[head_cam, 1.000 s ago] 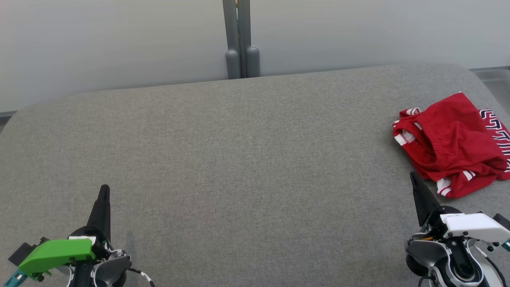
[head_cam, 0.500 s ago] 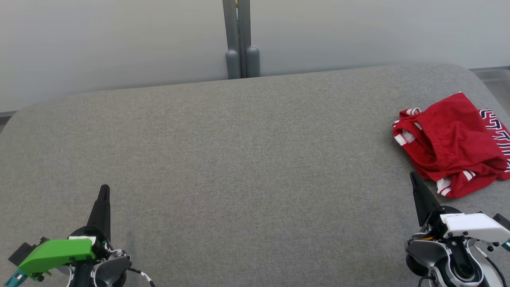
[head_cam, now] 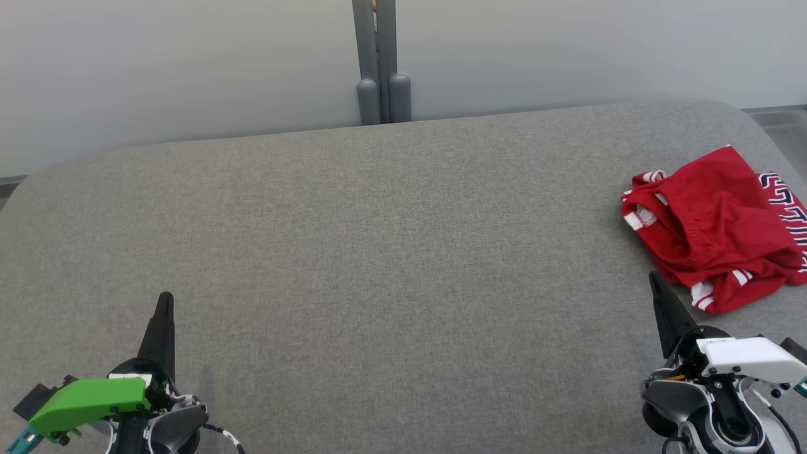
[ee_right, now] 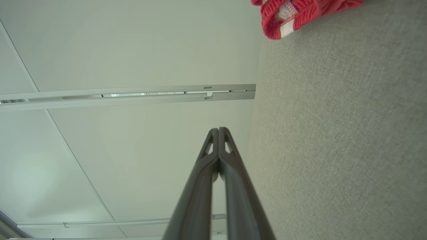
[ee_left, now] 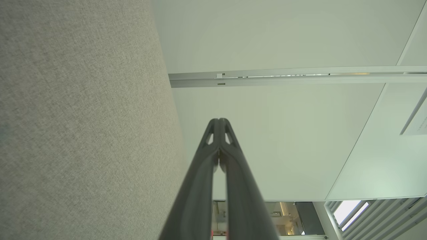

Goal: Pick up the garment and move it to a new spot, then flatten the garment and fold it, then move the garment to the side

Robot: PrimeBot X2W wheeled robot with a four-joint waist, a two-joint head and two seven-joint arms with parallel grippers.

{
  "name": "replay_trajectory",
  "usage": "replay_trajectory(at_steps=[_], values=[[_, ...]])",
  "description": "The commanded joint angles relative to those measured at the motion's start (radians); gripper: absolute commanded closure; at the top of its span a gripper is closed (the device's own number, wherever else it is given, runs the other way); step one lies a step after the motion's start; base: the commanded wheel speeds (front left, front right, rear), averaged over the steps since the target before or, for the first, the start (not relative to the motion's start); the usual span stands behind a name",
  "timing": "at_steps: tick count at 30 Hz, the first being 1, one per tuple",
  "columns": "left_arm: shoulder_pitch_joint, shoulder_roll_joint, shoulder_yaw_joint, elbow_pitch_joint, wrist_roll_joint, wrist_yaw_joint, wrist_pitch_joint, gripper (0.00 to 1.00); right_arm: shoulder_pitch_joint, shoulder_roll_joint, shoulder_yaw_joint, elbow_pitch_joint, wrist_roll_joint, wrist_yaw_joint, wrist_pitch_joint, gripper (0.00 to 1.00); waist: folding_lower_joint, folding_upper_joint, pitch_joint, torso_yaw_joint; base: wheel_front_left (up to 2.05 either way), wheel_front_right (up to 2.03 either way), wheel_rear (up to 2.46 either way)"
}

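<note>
I take this for an office-type test room. Pale frosted partition panels [head_cam: 189,69] meet at a grey metal post [head_cam: 365,63]. An aluminium rail [ee_left: 293,76] runs across them, with slatted blinds [ee_left: 383,220] beyond. The worktop [head_cam: 378,252] is covered in grey fabric.

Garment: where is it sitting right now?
In the head view the red garment lies crumpled near the right edge of the grey padded surface, just ahead and right of the shut right gripper.

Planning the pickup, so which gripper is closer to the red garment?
Right. The right gripper sits just short of the garment; the left gripper is far off on the opposite side.
</note>
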Motion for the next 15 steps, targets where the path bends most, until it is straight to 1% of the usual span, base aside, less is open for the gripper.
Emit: replay_trajectory(at_steps=[1,15], values=[[-0.014,0.007,0.002,-0.001,-0.002,-0.006,0.0,1.0,0.012,-0.004,-0.002,-0.004,0.007,0.0,0.006,1.0,0.0,-0.0001,0.0,0.0,0.0,0.0,0.0],[-0.014,0.007,0.002,-0.001,-0.002,-0.006,0.0,1.0,0.012,-0.004,-0.002,-0.004,0.007,0.0,0.006,1.0,0.0,-0.0001,0.0,0.0,0.0,0.0,0.0]])
